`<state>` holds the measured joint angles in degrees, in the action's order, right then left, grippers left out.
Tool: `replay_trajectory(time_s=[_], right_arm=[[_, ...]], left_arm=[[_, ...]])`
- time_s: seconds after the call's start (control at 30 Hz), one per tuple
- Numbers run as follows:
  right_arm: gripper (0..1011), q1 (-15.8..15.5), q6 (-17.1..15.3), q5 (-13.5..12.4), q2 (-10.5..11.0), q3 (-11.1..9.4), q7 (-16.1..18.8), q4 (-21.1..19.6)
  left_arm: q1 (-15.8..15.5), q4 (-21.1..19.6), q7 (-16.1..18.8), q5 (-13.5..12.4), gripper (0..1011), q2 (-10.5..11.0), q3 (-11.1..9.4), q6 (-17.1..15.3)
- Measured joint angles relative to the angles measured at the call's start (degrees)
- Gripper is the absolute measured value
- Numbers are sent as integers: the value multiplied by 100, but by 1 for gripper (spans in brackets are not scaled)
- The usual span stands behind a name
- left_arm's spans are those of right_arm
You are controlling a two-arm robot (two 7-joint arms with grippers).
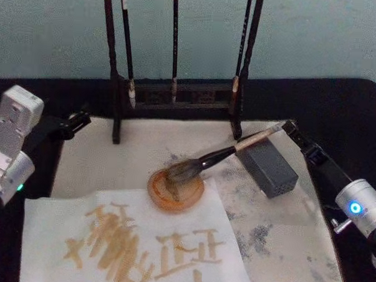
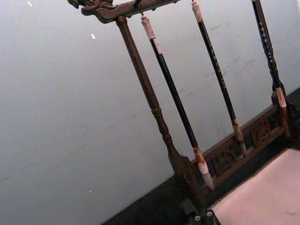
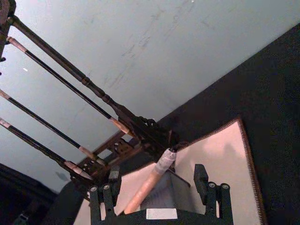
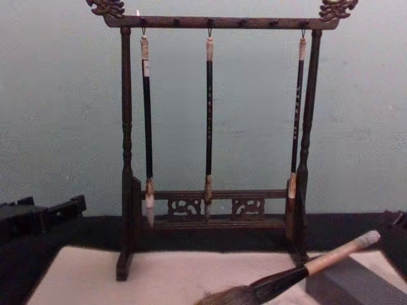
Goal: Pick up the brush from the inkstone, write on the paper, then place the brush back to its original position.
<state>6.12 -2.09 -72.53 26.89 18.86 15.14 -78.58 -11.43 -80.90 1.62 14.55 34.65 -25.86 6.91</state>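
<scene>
I see my right end effector (image 1: pixel 291 128) at the far right of the pale mat (image 1: pixel 308 246), its fingers spread wide apart on either side of the beige top end of the brush (image 1: pixel 221 156); from the right wrist view the handle passes between the fingers (image 3: pixel 201 180) with clear gaps, and I see no finger pressed against it. The brush lies tilted, its handle propped on the far top edge of the inkstone (image 1: pixel 268 164), a dark grey block on the right of the mat, and its black section slopes down to the left. Its bushy bristles rest in a shallow round amber dish (image 1: pixel 175 189) near the middle of the mat. Just nearer than the dish lies the paper (image 1: pixel 46 235), touching or slightly under the dish edge, marked with brown brush strokes. My left end effector (image 1: pixel 81 119) sits at the far left edge of the mat, holding nothing; I cannot tell how far its fingers are parted. Behind, at the far side of the black tabletop (image 1: pixel 351 111), stands a dark wooden rack (image 4: pixel 216 21) with three slim brushes (image 4: pixel 208 121) hanging from it.
</scene>
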Motion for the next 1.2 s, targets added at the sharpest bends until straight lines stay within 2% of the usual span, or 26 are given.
replay_trajectory(time_s=[0.13,0.27,0.47,0.5,0.57,0.6,0.67,0.7,0.8,0.83,0.9,0.97,1.0,1.13,1.17,1.2], right_arm=[[1001,-114,40,70,66,-41,-53,-125],[1001,-273,176,253,136,-92,-145,-336],[1001,-514,456,884,286,-84,-437,-796],[1001,-555,503,1095,340,-50,-535,-910],[1001,-584,554,1347,395,-5,-652,-1020],[1001,-603,594,1597,448,48,-755,-1112],[1001,-611,642,1876,504,102,-856,-1206],[1001,-616,694,2147,555,161,-944,-1277],[1001,-618,790,2615,627,258,-1082,-1391],[1001,-616,861,2934,679,325,-1153,-1456],[1001,-607,944,3363,756,430,-1214,-1539],[1001,-598,995,3658,801,500,-1250,-1593],[1001,-582,1038,3947,847,580,-1283,-1642],[1001,-560,1107,4486,919,718,-1341,-1729],[1001,-555,1133,4702,945,768,-1351,-1766],[1001,-553,1139,4778,957,790,-1351,-1782]], left_arm=[[0,0,0,0,1002,0,0,0],[0,0,0,0,1002,0,0,0],[0,0,0,0,1002,0,0,0],[0,0,0,0,1002,0,0,0],[0,0,0,0,1002,0,0,0],[0,0,0,0,1002,0,0,0],[0,0,0,0,1002,0,0,0],[0,0,0,0,1002,0,0,0],[0,0,0,0,1002,0,0,0],[0,0,0,0,1002,0,0,0],[0,0,0,-1,1002,0,0,0],[0,0,0,0,1002,0,0,0],[0,0,0,0,1002,0,0,0],[0,0,0,0,1002,0,0,0],[0,0,0,0,1002,0,0,0],[0,0,0,0,1002,0,0,0]])
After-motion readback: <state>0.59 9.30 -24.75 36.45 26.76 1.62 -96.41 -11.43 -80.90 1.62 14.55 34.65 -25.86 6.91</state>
